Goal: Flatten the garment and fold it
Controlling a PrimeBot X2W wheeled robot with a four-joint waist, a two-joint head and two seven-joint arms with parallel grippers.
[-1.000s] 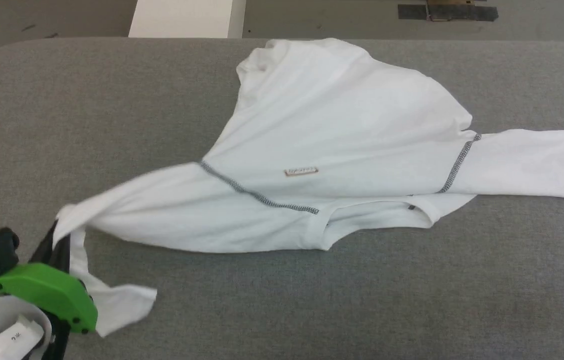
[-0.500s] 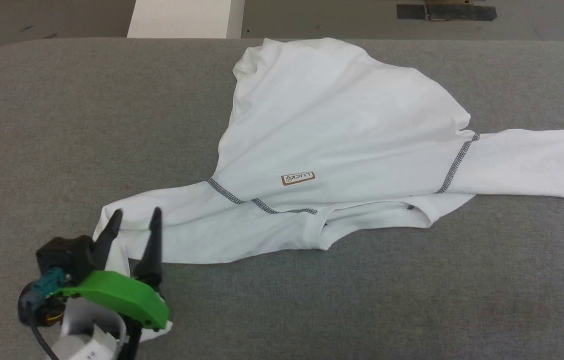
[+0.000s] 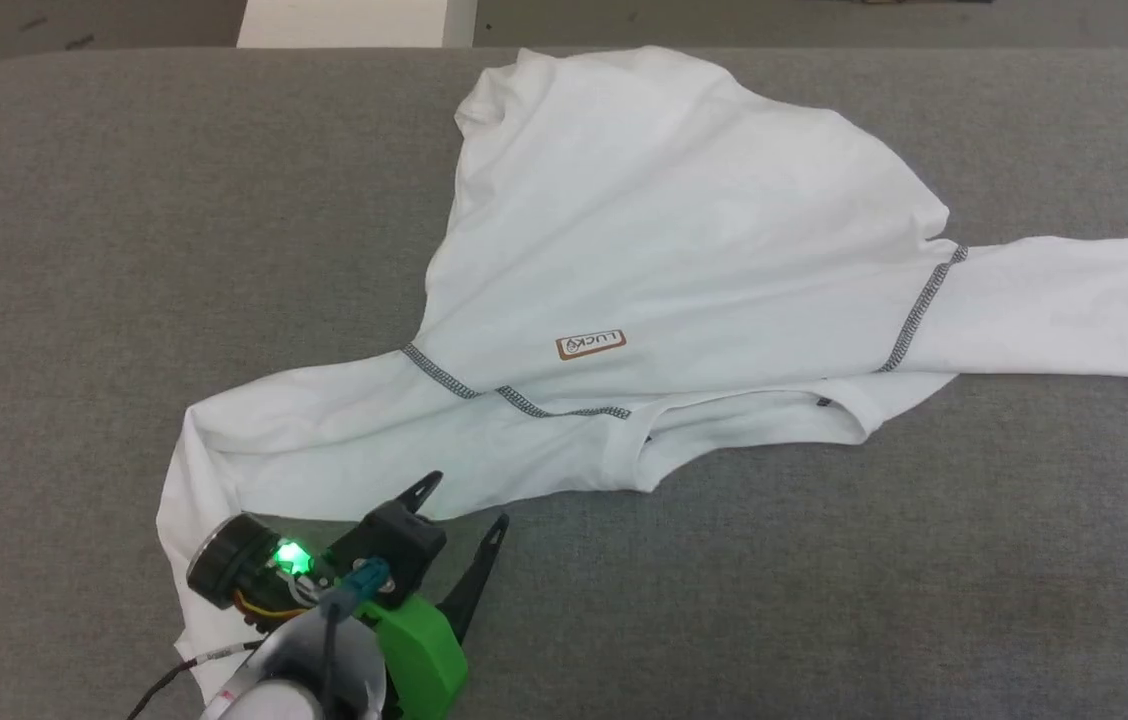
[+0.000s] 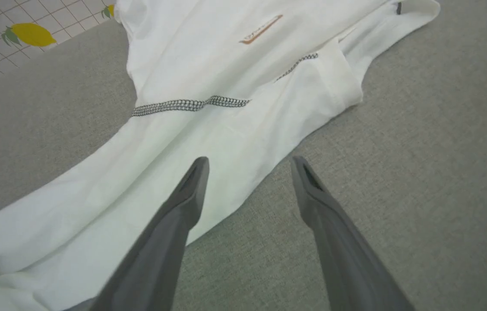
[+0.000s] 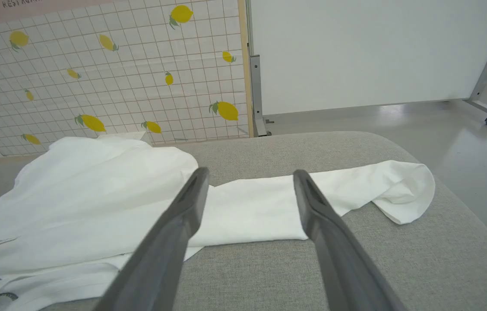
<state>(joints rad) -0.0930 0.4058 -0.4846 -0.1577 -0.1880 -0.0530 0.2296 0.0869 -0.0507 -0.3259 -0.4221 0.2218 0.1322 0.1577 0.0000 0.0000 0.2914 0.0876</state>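
Head and wrist views of a white thin cotton long-sleeved shirt (image 3: 684,220) lying crumpled and unfolded across the middle of a grey fabric-covered table with rounded corners (image 3: 74,250). The shirt's body reaches toward the far edge. One sleeve trails to the near left and the other runs along the table to the right, where its cuff (image 5: 407,190) lies near the table's right edge. Grey zigzag stitching marks the left shoulder seam (image 3: 514,400) and the right shoulder seam (image 3: 919,310). Between them sits a small brownish rectangular logo patch (image 3: 591,345) whose pale lettering appears to read "LUCK" beside a small emblem. The left gripper (image 3: 467,500), on a wrist with a green housing (image 3: 424,655) and a lit green lamp (image 3: 292,555), has its two dark fingers spread wide with nothing between them. In its wrist view one finger (image 4: 191,190) lies over the near edge of the left sleeve and the other over bare table; contact with the cloth cannot be judged. The right gripper (image 5: 250,172) is likewise spread wide and empty, looking across the right sleeve from the near side. Behind the table stand a white gridded wall printed with yellow lemons (image 5: 118,86) and a plain white panel on castors (image 5: 377,52). Dark capitals at that view's top edge (image 5: 23,3) begin "REST" and are cut off.
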